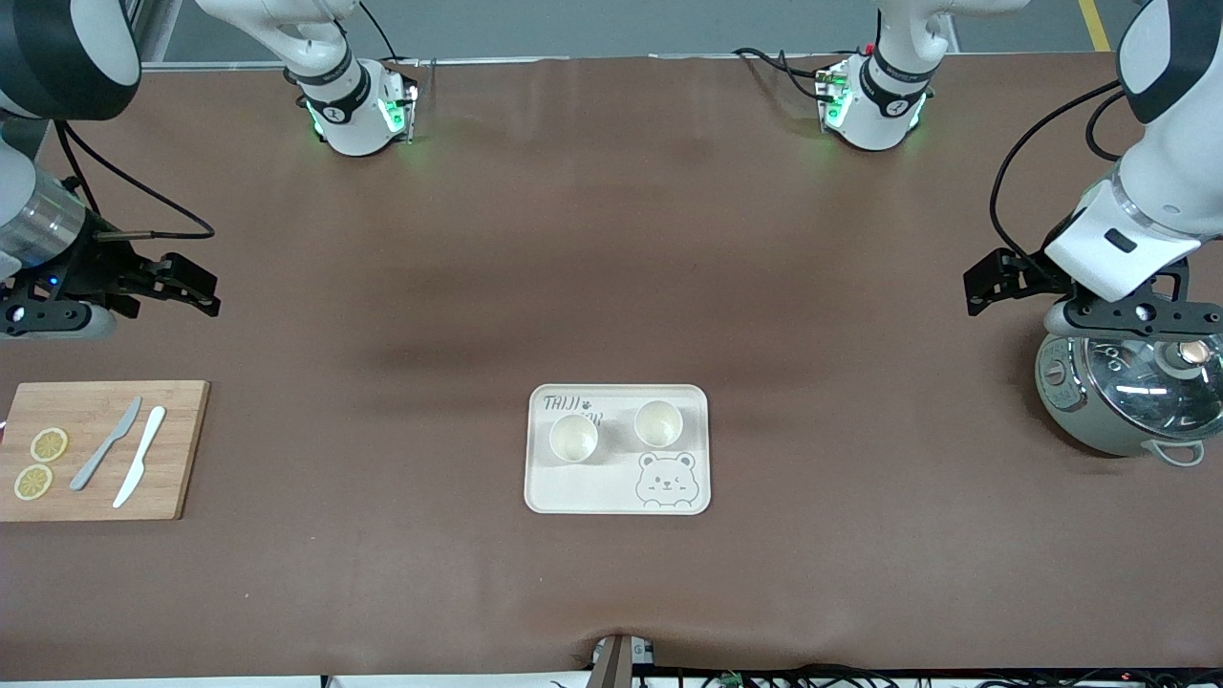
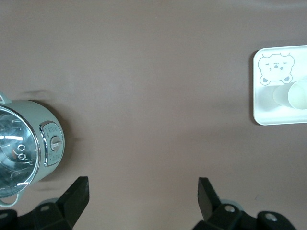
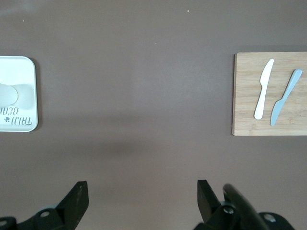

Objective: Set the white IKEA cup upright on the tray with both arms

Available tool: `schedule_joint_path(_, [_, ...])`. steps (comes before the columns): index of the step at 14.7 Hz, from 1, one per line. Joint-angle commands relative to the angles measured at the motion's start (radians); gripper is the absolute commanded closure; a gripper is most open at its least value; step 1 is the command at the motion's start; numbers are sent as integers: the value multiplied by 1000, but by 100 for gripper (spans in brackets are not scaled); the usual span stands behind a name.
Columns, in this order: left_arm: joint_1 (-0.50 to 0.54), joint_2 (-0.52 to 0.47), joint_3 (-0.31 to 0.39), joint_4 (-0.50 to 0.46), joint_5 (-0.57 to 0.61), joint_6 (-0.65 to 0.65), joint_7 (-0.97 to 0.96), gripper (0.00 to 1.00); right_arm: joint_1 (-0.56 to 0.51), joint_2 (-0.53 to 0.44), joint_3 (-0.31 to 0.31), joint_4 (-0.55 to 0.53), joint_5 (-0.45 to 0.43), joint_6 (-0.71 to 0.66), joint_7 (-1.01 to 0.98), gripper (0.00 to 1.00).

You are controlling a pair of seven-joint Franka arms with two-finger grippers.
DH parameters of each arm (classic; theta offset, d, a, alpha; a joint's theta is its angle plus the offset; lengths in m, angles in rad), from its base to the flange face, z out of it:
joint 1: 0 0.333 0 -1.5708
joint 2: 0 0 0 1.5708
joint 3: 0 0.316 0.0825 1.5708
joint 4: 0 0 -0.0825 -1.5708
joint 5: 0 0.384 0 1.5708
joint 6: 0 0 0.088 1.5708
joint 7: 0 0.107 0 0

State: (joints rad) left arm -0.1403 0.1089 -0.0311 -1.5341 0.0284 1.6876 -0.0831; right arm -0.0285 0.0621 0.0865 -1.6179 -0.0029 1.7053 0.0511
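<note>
The cream-white tray with a bear face lies at the table's middle. Two white cups stand upright on it, side by side: one toward the right arm's end, the other toward the left arm's end. My left gripper is open and empty, up over the table beside a cooker. My right gripper is open and empty, over bare table at the right arm's end. The left wrist view shows open fingers, the tray and a cup. The right wrist view shows open fingers, the tray and a cup.
A pale green cooker with a glass lid stands under the left arm's wrist. A wooden cutting board lies at the right arm's end with two knives and two lemon slices. Brown cloth covers the table.
</note>
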Motion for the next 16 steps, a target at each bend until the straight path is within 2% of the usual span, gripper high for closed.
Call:
schedule_joint_path(1, [-2,-5,-4,6,21,-8,-12,0,2,1,1,18,-12,-4,-1,0])
schedule_joint_path(16, [4,-5,-4,6,22,-8,-15,0,-5,1,2,30,-8,-66,0,0])
